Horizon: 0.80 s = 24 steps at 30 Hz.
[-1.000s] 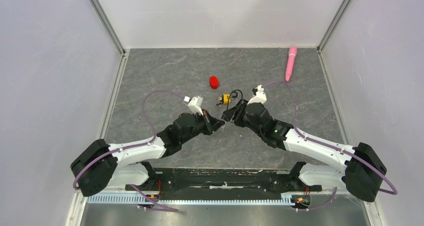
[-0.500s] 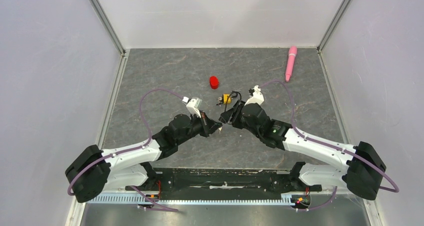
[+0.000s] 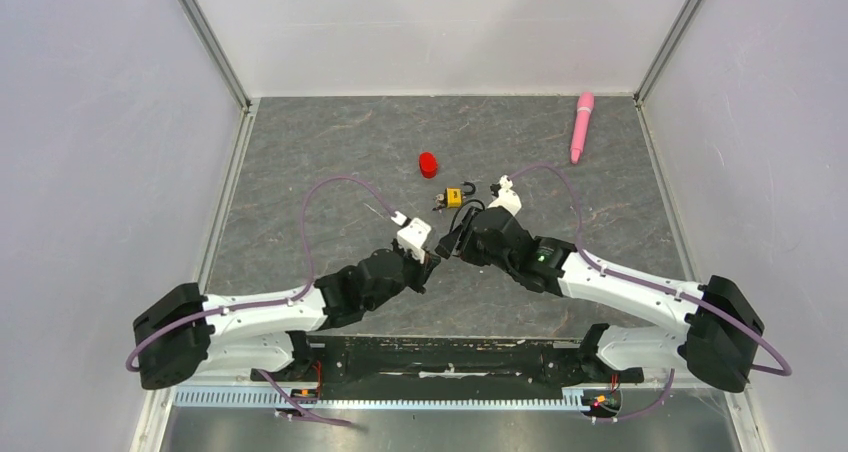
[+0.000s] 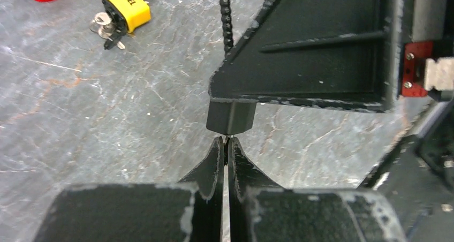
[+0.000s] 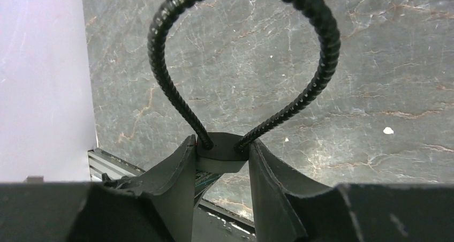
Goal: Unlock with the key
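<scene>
The grey, marble-patterned bench (image 3: 300,152) carries everything, and the two arms meet tip to tip near its middle. The right claw (image 5: 221,148) is clamped on the small black block (image 4: 231,118) that joins both ends of a ribbed black cord (image 5: 331,49), whose loop stands out beyond the fingers. The left claw (image 4: 225,144) is closed, its fingers pressed together with only a hairline between them. At their very tip, touching the block's face, a thin bright sliver shows. It is most likely the tiny thin silvery-grey metal key (image 4: 227,139) seen edge-on, though it is too small to be sure.

The step in hand appears to be turning the key in the block. To do it well, the right claw should hold the block steady and square to the left one. The left arm should turn about the key's length with no sideways push, since a blade this thin would probably bend or slip if it were turned off-centre.

A pink plastic stick (image 3: 581,127) lies near the far right corner, well apart. A small yellow padlock (image 4: 127,9) lies just beyond the claws toward the far edge, with silvery bits (image 4: 103,22) of unclear kind touching its lower end. A round red cap (image 3: 428,164) sits farther toward the far edge. None of them blocks the turn; only the cord's loop is near enough to snag.
</scene>
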{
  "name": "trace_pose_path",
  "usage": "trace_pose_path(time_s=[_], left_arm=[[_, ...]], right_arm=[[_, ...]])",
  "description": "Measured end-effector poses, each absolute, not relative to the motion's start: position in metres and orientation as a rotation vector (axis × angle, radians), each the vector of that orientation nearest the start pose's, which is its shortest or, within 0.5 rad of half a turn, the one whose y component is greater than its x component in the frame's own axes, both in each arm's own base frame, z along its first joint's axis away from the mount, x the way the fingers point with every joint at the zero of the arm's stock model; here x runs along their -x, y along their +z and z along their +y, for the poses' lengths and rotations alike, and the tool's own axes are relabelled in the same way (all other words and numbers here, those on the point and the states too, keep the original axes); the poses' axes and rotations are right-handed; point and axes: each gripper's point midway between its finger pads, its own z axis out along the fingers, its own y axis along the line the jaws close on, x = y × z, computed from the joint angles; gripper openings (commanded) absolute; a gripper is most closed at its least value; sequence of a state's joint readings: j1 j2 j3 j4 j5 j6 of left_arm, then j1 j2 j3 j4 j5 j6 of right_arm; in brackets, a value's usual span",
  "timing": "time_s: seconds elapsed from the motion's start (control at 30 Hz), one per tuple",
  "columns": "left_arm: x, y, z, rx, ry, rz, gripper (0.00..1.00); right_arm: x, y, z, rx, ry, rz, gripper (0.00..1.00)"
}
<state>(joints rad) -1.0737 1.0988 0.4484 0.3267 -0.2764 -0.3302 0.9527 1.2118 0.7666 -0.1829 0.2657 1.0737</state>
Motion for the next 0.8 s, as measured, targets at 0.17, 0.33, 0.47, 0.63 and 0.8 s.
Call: trace_pose_path(time_s=[0.17, 0.33, 0.47, 0.63, 0.8], left_arm=[[-0.195, 0.125, -0.293, -0.643, -0.472, 1.81, 0.02], [-0.193, 0.124, -0.289, -0.739, -0.247, 1.713, 0.02], [-0.191, 0.127, -0.289, -0.791, -0.081, 1.615, 0.02], [-0.19, 0.128, -0.288, -0.815, 0.095, 1.514, 0.02], [-0.191, 0.136, -0.284, -0.74, 0.082, 1.498, 0.02]], right_arm=[[-0.218, 0.137, 0.293, -0.329, 0.825, 2.323, 0.0], [-0.217, 0.134, 0.298, -0.357, 0.835, 2.356, 0.0], [-0.218, 0.135, 0.301, -0.376, 0.839, 2.364, 0.0], [-0.218, 0.136, 0.301, -0.399, 0.848, 2.381, 0.04], [-0.22, 0.145, 0.302, -0.406, 0.888, 2.371, 0.32]])
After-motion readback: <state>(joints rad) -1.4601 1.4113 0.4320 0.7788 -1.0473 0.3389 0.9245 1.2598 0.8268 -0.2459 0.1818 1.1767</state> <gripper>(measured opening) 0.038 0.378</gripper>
